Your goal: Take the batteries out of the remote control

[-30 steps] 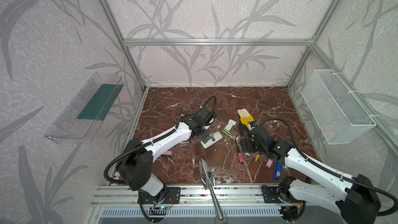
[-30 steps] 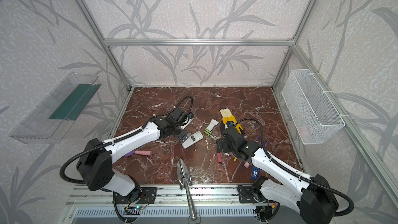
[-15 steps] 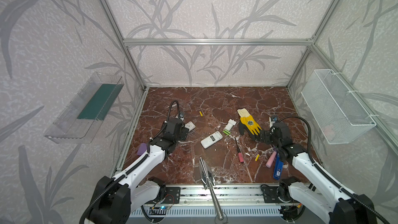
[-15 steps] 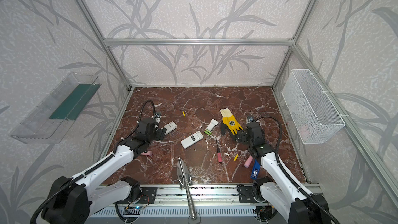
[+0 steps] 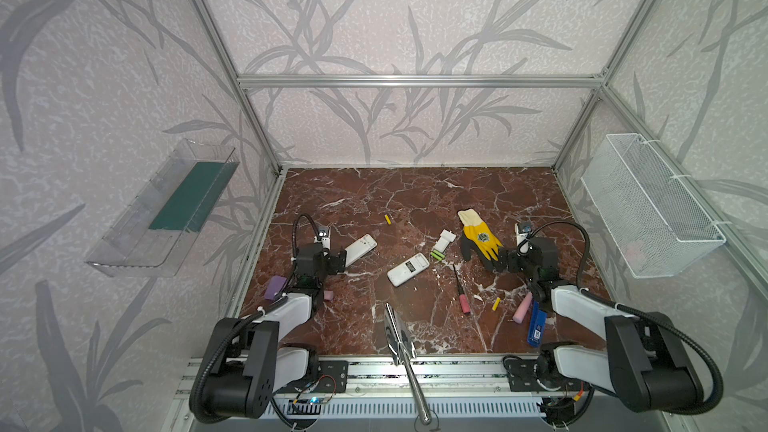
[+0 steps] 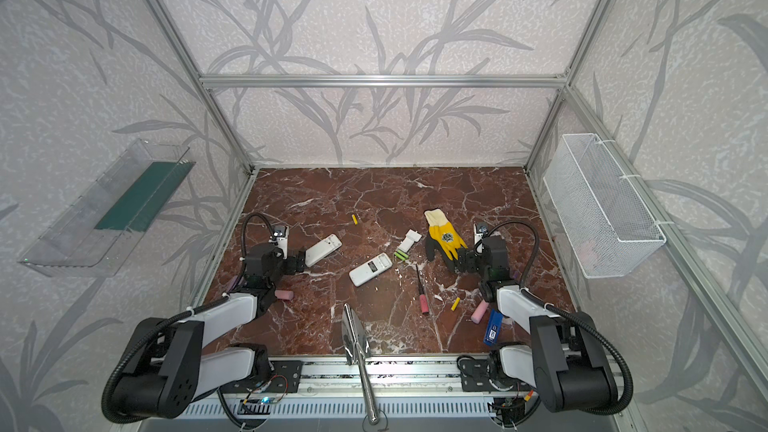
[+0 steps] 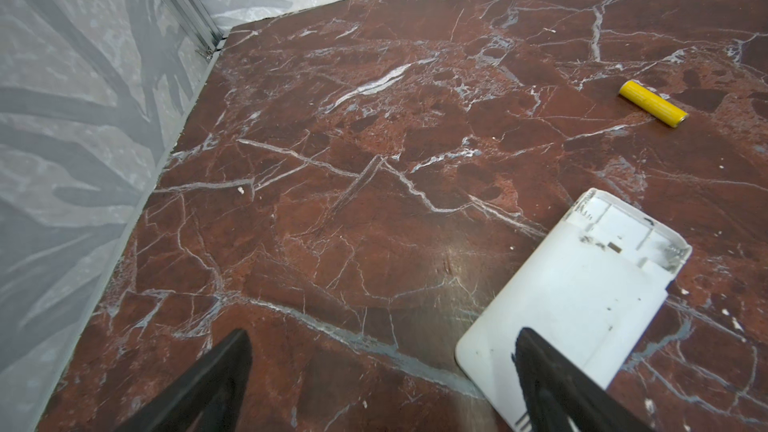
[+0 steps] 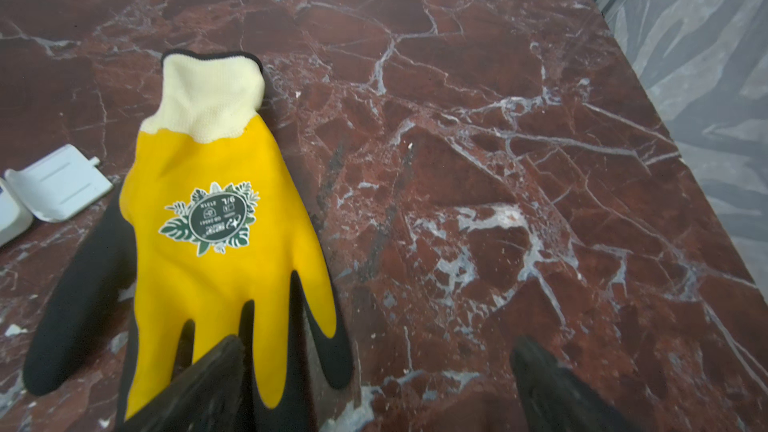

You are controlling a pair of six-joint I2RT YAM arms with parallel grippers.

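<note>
Wide open and holding nothing: left gripper [image 5: 341, 260] and right gripper [image 5: 503, 263] alike. Drawn back in the last second from a crowded reach over the middle remote [image 5: 408, 270]; now parked well left and well right of it. At the left gripper's tip, a second remote [image 7: 582, 284], back up, bay uncovered and bare; contact unclear. At the right gripper's tip, a glove [image 8: 216, 243]. Loose on the counter [image 5: 415, 193]: green batteries [image 5: 436, 254] just off the middle remote's far right end beside a cover [image 5: 445, 238], yellow battery [image 5: 387, 219] behind it, second yellow battery [image 5: 496, 304] right of it toward the front. Probably unloading done and arms retiring; middle remote face up, so bay unseen.
</note>
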